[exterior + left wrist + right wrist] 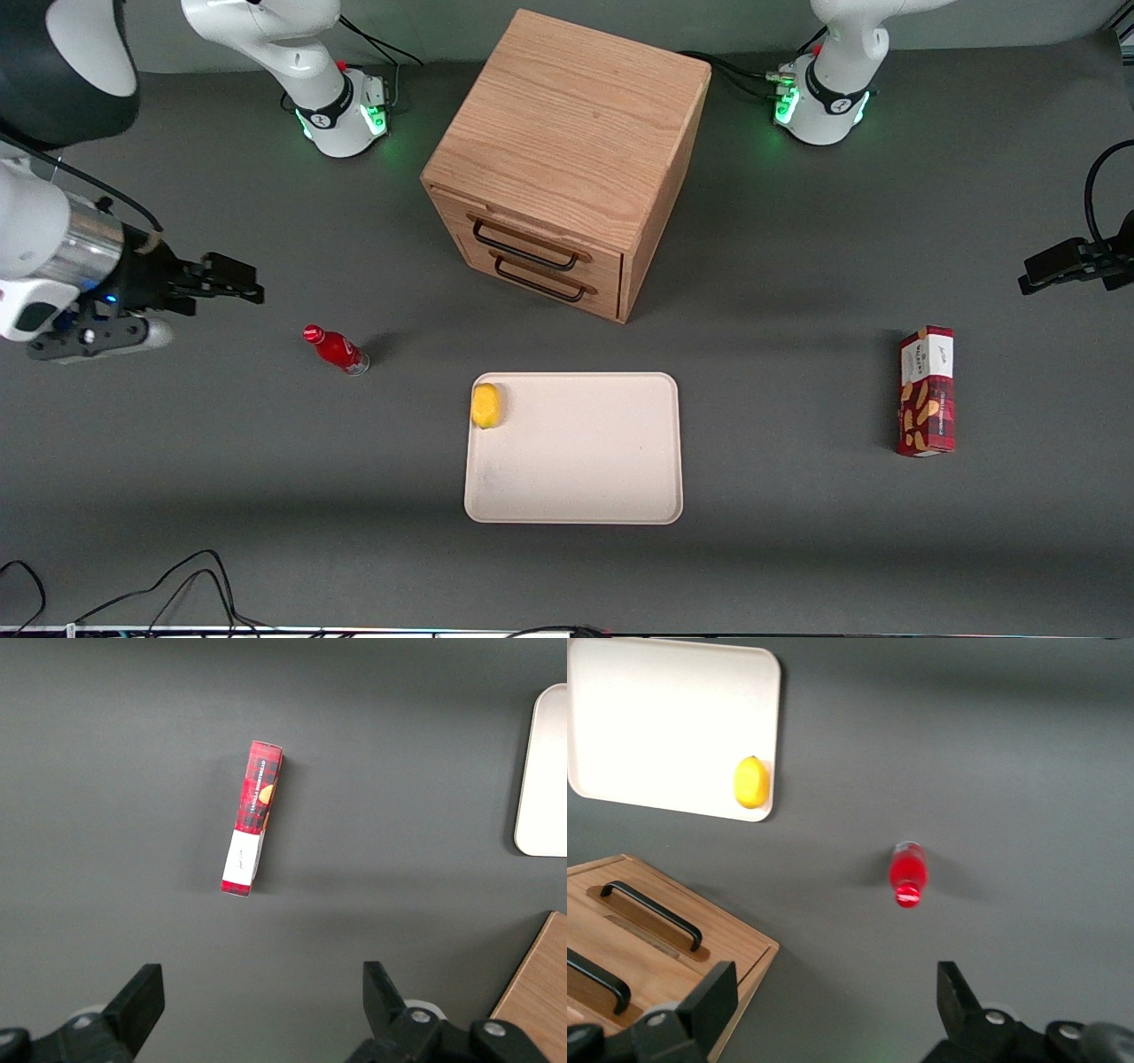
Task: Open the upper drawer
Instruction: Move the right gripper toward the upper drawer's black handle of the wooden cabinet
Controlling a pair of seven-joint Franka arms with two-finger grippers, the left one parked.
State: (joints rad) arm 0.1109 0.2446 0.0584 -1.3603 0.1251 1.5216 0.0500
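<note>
The claw (252, 285) hung above the bench (797, 532) at the working arm's end, its fingers (961, 997) spread wide and gripping nothing (bare grey surface showed between them in the right wrist view). Near it, a little closer to the front camera, stood a small red bottle (337, 349), apart from everything else. Farther along sat the oak cabinet (567, 133), with the upper drawer (523, 232) shut flush in its face, its thin black handle (525, 245) just above the lower drawer (545, 279). In front of the cabinet lay a cream tray (602, 478), a lemon (485, 405) resting in one corner of it. A red snack box (926, 391) lay toward the parked arm's end.
</note>
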